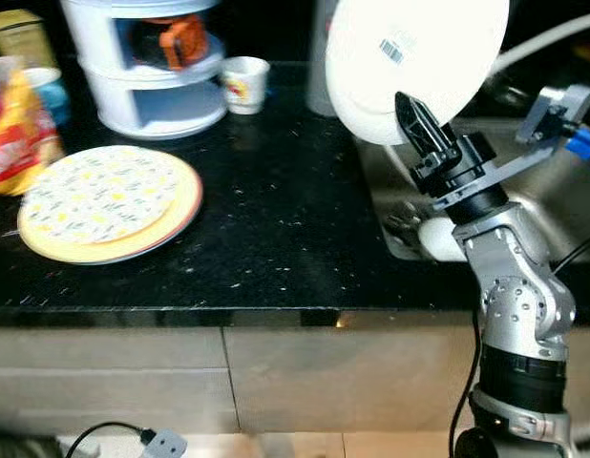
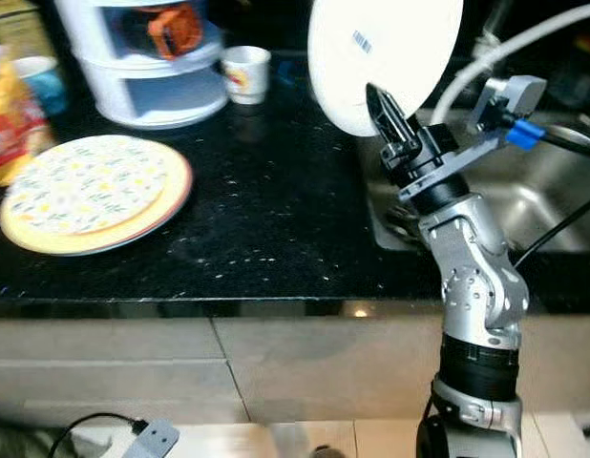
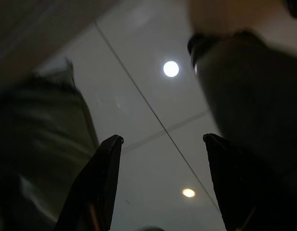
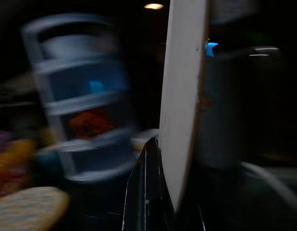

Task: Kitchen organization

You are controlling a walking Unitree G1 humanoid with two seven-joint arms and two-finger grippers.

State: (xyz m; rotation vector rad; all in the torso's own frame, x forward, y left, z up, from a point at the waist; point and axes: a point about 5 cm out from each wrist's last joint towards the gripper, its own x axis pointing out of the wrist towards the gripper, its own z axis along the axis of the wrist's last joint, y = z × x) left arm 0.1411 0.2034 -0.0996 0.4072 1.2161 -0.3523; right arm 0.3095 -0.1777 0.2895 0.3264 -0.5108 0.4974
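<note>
My right gripper (image 2: 383, 119), fingers clamped on the rim of a white plate (image 1: 414, 57), holds it upright above the sink (image 1: 524, 205); its barcode sticker (image 1: 392, 48) is illegible. My left gripper (image 3: 160, 159) hangs open, empty.

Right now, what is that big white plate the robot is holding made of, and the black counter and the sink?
The white plate in the right gripper looks like glazed ceramic or melamine: smooth, glossy, with a barcode sticker. The counter looks like polished black granite, with pale flecks and reflections. The sink looks like brushed stainless steel, grey with a soft sheen.
</note>
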